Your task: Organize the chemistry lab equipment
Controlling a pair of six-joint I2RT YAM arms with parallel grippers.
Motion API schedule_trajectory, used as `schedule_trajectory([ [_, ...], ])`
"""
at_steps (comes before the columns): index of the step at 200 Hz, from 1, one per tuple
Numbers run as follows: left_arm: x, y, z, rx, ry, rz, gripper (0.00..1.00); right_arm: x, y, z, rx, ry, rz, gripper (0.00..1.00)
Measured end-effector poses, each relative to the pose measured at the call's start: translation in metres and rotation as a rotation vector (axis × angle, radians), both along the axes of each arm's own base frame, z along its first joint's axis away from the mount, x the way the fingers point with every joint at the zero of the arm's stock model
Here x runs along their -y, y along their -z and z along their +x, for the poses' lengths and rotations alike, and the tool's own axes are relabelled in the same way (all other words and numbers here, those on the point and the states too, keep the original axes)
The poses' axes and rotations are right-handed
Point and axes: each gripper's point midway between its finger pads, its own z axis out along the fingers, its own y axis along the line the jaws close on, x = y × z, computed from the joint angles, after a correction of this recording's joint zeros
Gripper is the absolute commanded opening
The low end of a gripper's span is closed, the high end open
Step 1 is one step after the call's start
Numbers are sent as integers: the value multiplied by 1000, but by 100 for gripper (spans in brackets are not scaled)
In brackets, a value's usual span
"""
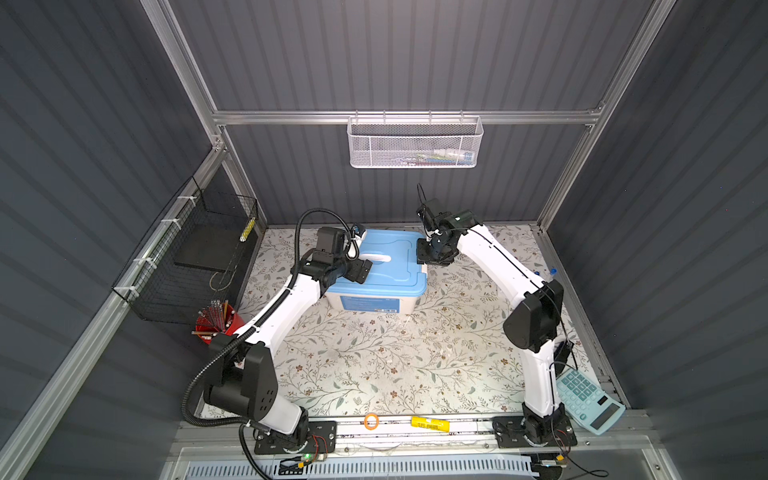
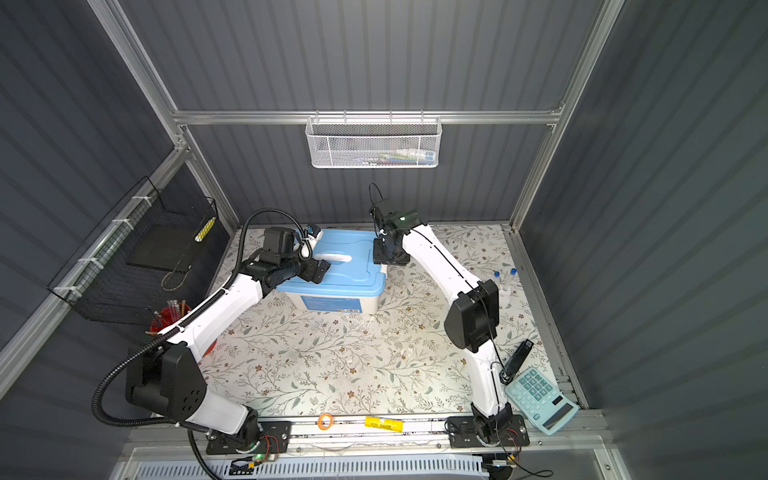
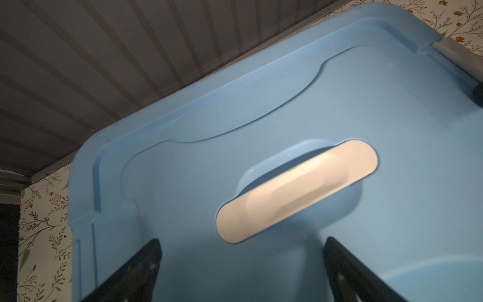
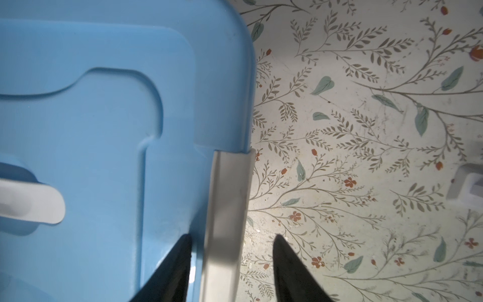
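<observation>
We see dark grey ribbed walls [image 1: 395, 54] in an aluminium frame [image 1: 181, 62], a white mesh basket [image 1: 390, 145] hanging on the back rail [image 1: 291, 118], a black wire basket [image 1: 166, 286] at the left wall, and a brightly lit floral tabletop [image 1: 374, 361].

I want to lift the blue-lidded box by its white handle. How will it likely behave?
The blue lid looks like stiff moulded plastic, smooth and probably slippery to pinch. The white handle lies flat over its recess, so it may need prying up. If the side latch is undone, the lid alone might lift; weight is unknowable, contents hidden.
</observation>
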Motion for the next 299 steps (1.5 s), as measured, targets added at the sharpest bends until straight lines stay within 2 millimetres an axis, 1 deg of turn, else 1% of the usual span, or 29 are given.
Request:
schedule_trajectory([
  [23, -1, -4, -4, -2, 2, -2, 98, 1, -7, -3, 7, -14, 9, 53],
  [44, -1, -14, -5, 6, 3, -10, 98, 2, -19, -5, 33, -31, 20, 53],
  [72, 1, -40, -3, 47, -2, -40, 99, -1, -39, -10, 83, -84, 63, 53],
  [91, -6, -59, -2, 70, -19, -91, 99, -9, -52, -13, 119, -145, 103, 53],
  [102, -17, -68, -3, 75, -43, -137, 99, -16, -59, -13, 143, -187, 121, 53],
  [127, -64, -87, 3, 94, -159, -223, 99, -37, -66, -16, 181, -289, 142, 53],
  [142, -91, -93, 5, 97, -226, -268, 99, -53, -68, -20, 198, -351, 147, 53],
  [150, -102, -95, 5, 96, -255, -291, 100, -62, -66, -21, 203, -381, 147, 53],
  [166, -116, -95, 5, 82, -293, -324, 99, -78, -59, -21, 203, -429, 136, 53],
  [178, -120, -93, 4, 66, -307, -344, 99, -88, -50, -19, 202, -458, 122, 53],
  [189, -122, -90, 3, 52, -314, -362, 99, -91, -41, -18, 196, -474, 100, 53],
  [210, -126, -81, 0, 18, -329, -381, 99, -89, -29, -16, 191, -483, 57, 54],
  [253, -136, -75, -1, -11, -355, -403, 98, -85, -25, -15, 197, -480, 18, 53],
  [270, -140, -69, 0, -30, -364, -414, 97, -82, -13, -16, 177, -476, -7, 53],
  [279, -141, -64, 0, -45, -368, -421, 97, -78, -3, -19, 159, -474, -29, 53],
  [291, -141, -56, 0, -68, -371, -430, 97, -77, -5, -18, 182, -467, -24, 53],
  [299, -140, -51, 0, -80, -372, -434, 97, -73, -7, -22, 181, -463, -25, 53],
])
